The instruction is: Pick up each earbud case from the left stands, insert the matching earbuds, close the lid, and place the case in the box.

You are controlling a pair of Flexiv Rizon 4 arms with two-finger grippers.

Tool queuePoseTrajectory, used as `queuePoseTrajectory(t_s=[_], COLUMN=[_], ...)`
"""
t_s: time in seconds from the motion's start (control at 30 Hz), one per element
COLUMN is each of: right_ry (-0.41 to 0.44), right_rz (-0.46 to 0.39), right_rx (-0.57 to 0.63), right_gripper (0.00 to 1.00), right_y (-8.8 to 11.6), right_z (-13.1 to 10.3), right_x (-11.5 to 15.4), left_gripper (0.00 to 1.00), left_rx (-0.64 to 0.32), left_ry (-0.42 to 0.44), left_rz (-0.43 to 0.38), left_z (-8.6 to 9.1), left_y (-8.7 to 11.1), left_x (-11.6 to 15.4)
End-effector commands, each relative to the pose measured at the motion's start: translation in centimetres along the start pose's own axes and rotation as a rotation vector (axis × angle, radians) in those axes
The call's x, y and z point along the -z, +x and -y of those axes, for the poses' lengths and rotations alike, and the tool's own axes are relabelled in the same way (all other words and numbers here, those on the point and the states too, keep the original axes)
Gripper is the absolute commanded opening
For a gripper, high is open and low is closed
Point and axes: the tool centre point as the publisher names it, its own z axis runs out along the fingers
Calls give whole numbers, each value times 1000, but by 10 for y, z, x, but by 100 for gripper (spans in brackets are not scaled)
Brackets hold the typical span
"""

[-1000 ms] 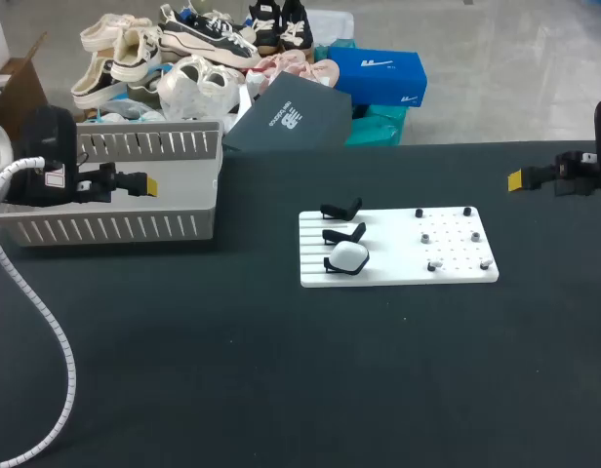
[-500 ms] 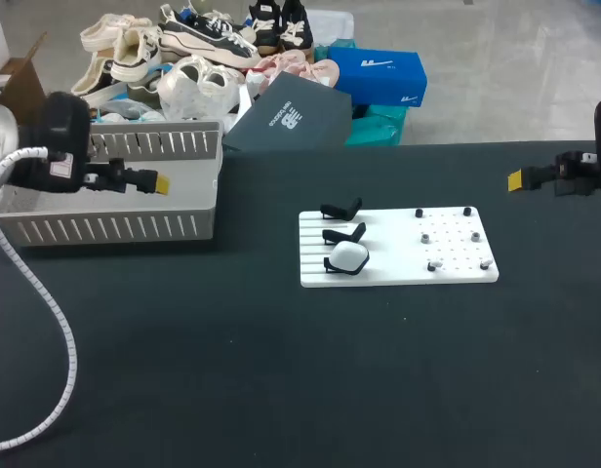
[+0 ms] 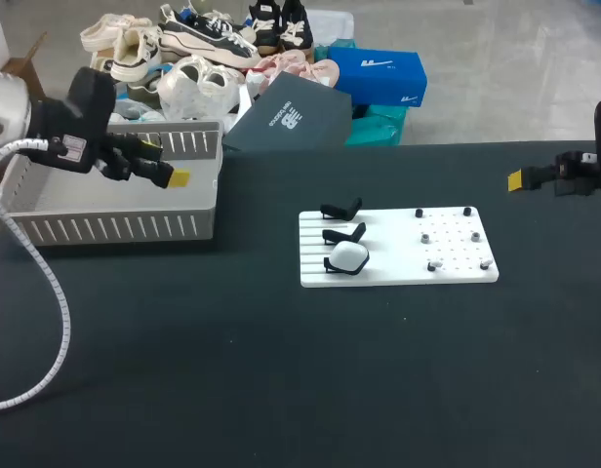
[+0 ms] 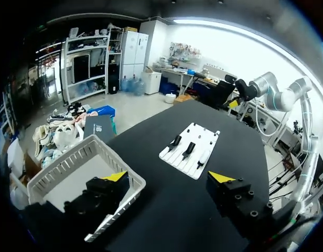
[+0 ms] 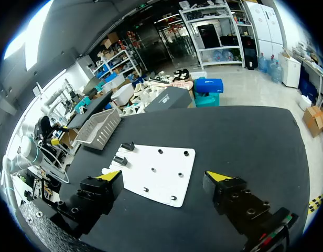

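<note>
White earbud case (image 3: 349, 257) sits on nearest stand, left side of board (image 3: 457, 268). Left claw (image 4: 169, 177) released, empty, over box (image 3: 115, 226) rim; case well ahead. Right claw (image 5: 165, 175) released, empty, about equally far.

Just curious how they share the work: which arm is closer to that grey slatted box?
Left. The left arm hangs above the rim of the box, jaws open; the right arm is far off on the other side, beyond the white board.

Left gripper (image 3: 176, 178) above box (image 3: 115, 228); earbud case (image 3: 349, 257) on board (image 3: 398, 269).
</note>
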Motion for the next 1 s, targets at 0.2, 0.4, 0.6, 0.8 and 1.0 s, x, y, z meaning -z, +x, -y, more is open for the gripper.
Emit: queuePoseTrajectory(t_s=[0.2,0.4,0.6,0.8,1.0], right_ry=[-1,-1,-1,-1,-1], right_rz=[0,0,0,0,0], right_rx=[0,0,0,0,0], right_gripper=[100,100,100,100,100], right_y=[0,0,0,0,0], right_z=[0,0,0,0,0], right_x=[0,0,0,0,0], left_gripper=[100,100,100,100,100], left_rx=[-220,-296,-362,-318,-343], left_ry=[119,162,166,152,189], left_rz=[-8,-20,-23,-17,-5], left_z=[10,22,32,33,46], left_y=[3,2,5,10,14], left_x=[-26,-48,-70,-94,-108])
